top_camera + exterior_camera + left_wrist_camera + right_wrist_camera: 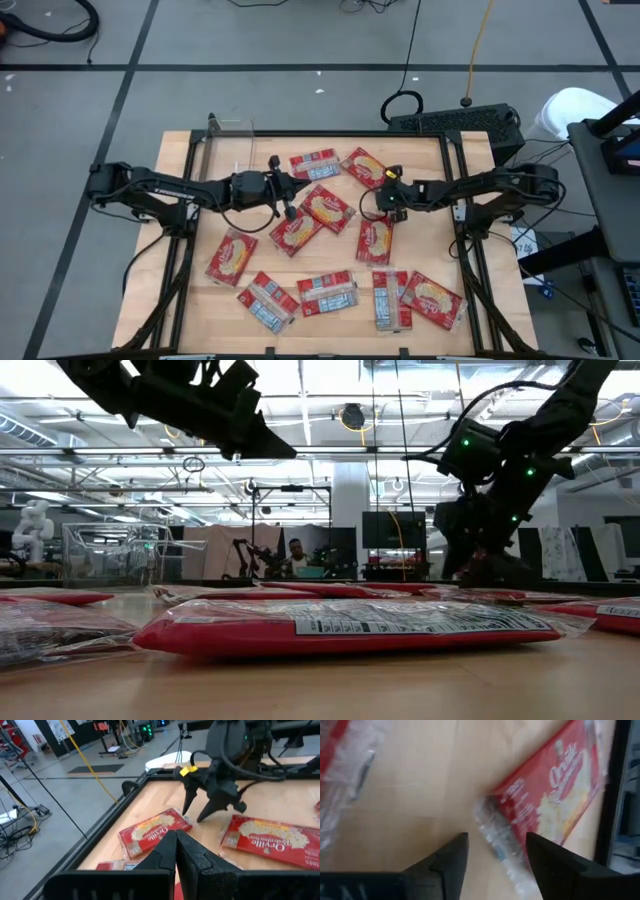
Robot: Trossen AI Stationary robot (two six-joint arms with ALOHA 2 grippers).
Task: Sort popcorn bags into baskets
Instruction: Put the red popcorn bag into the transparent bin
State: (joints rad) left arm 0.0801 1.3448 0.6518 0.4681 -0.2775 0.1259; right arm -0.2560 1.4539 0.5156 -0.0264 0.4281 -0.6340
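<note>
Clear basket (228, 140) appears empty; popcorn bags (325, 207) all lie on table (180, 290); left gripper (291, 212) fingers clenched on nothing; right gripper (380, 212) fingers released, unloaded.

The right arm hides part of a popcorn bag (366, 167), and the clear basket (228, 140) barely shows

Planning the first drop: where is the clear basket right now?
In the high view the clear basket stands at the table's far left corner, just beyond the left arm, with the nearest popcorn bag to its right.
</note>
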